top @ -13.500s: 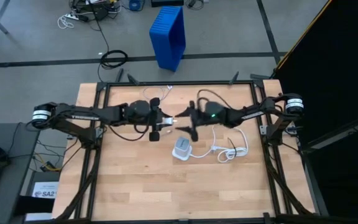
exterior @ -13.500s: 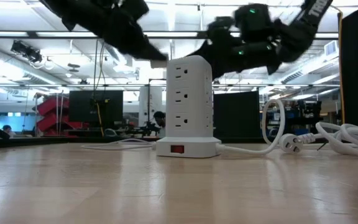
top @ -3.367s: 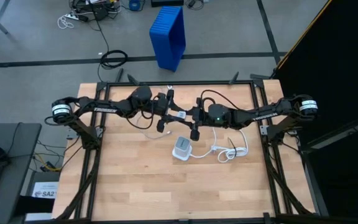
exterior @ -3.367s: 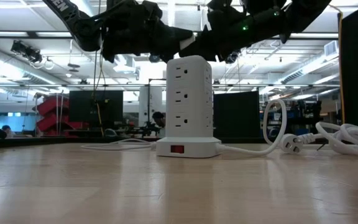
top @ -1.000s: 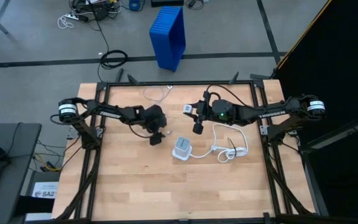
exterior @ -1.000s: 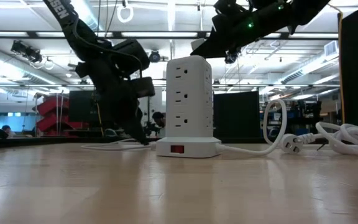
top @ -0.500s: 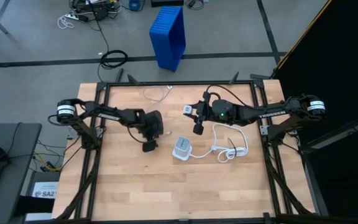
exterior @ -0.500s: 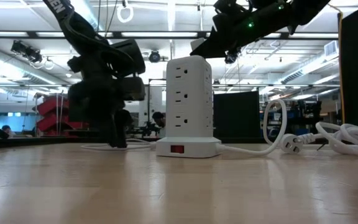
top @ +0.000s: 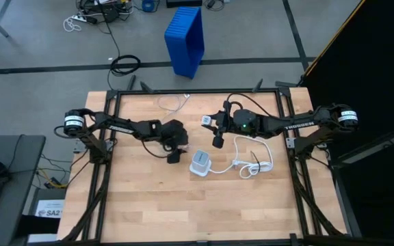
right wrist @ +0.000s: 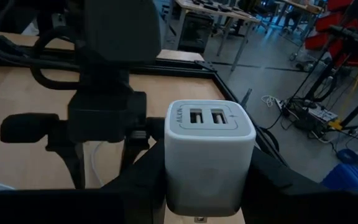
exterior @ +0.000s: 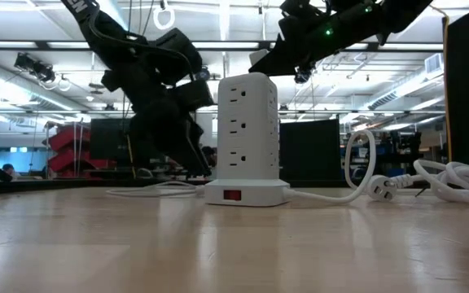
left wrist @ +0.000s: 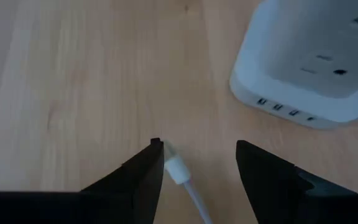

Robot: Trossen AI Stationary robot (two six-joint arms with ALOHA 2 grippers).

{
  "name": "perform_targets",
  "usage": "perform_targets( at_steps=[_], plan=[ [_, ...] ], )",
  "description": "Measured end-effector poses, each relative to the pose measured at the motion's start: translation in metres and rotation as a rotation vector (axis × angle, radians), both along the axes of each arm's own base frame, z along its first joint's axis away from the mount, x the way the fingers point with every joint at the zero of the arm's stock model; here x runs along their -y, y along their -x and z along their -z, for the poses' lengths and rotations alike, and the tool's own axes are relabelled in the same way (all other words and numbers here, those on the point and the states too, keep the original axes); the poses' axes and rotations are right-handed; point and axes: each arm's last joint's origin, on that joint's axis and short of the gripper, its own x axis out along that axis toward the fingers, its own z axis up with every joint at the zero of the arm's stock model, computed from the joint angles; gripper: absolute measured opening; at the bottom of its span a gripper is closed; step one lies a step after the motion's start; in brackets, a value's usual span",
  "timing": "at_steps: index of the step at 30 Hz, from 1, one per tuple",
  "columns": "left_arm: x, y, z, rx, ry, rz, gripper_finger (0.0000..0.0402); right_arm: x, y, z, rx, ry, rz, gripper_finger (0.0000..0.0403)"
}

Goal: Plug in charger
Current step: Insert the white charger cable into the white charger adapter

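Observation:
The charger (right wrist: 209,152), a white cube with two USB ports, is up in the air in my shut right gripper (right wrist: 210,180). It hangs beyond the far side of the white power tower (top: 199,162), which stands upright on its base. In the high view the charger (top: 205,121) shows at the gripper's tip. My left gripper (left wrist: 197,149) is open and slants down just left of the tower (left wrist: 309,68). A thin white cable's plug end (left wrist: 178,169) lies between its fingers, close beside one fingertip. Whether it touches that fingertip I cannot tell. My right gripper pinches the charger's two opposite side faces (right wrist: 173,186) between its two fingers. The fingers come nearly level from the table's right. The face with the USB ports (right wrist: 207,117) looks up. The charger is lifted clear, above the tower's height (exterior: 259,59).
The tower's thick white cord (top: 252,160) lies looped to its right, its plug (exterior: 379,186) on the wood. More thin cable (top: 172,102) lies near the far edge. A blue crate (top: 185,39) stands beyond the table. Bare wood (top: 197,212) spreads toward the near edge.
My left gripper first swung toward the table's left and near edge. It then came back to the right, toward the power tower, and rose a little off the wood.

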Motion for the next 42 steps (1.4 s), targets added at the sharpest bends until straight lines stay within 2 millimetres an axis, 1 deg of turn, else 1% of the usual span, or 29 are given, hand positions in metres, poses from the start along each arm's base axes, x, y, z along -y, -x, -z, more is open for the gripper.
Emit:
perform_targets(
  at_steps=[5,9,15,17,18,20,24,25,26,29,33,37,39,42],
  plan=[
    [-0.001,0.006,0.005,-0.084,-0.035,-0.043,0.0186,-0.001,0.0,0.0,-0.001,-0.002,-0.01,0.0114],
    [-0.001,0.006,0.01,-0.108,-0.01,-0.072,0.0186,-0.001,0.0,0.0,0.001,-0.002,-0.01,0.0114],
    [-0.002,0.0,0.032,-0.158,0.006,-0.092,0.0186,-0.001,0.0,0.0,0.003,-0.003,-0.009,0.0114],
    [-0.002,-0.002,0.035,-0.157,-0.011,-0.106,0.0177,-0.001,0.0,0.0,0.003,-0.004,-0.009,0.0114],
    [-0.002,-0.002,0.034,-0.156,-0.021,-0.113,0.0167,-0.001,0.0,0.0,0.003,-0.004,-0.01,0.0114],
    [-0.001,-0.003,0.032,-0.148,-0.034,-0.114,0.0134,-0.002,0.0,0.0,0.002,-0.004,-0.011,0.0114],
    [-0.001,0.001,0.025,-0.145,-0.075,-0.094,0.0028,-0.002,-0.001,0.0,0.0,-0.008,-0.04,0.0114],
    [-0.001,0.003,0.022,-0.153,-0.084,-0.094,0.0015,-0.003,-0.001,0.0,-0.001,-0.005,-0.058,0.0114],
    [-0.002,0.006,0.02,-0.17,-0.093,-0.093,0.0012,-0.003,-0.001,0.0,-0.002,0.001,-0.073,0.0114],
    [-0.006,0.013,0.006,-0.232,-0.12,-0.085,0.0004,-0.006,-0.001,0.0,-0.001,0.003,-0.093,0.0114],
    [-0.008,0.018,-0.034,-0.213,-0.166,-0.08,0.0001,-0.012,-0.002,0.0,-0.009,0.023,-0.12,0.0114],
    [-0.004,0.021,-0.076,-0.13,-0.196,-0.051,0.0001,-0.024,-0.003,-0.002,-0.043,0.093,-0.162,0.0114],
    [-0.003,0.023,-0.096,-0.082,-0.2,-0.046,0.0001,-0.031,-0.003,-0.004,-0.087,0.137,-0.155,0.0114],
    [-0.002,0.023,-0.115,-0.069,-0.203,-0.042,0.0,-0.039,-0.003,-0.006,-0.195,0.188,-0.116,0.0114]
  ],
)
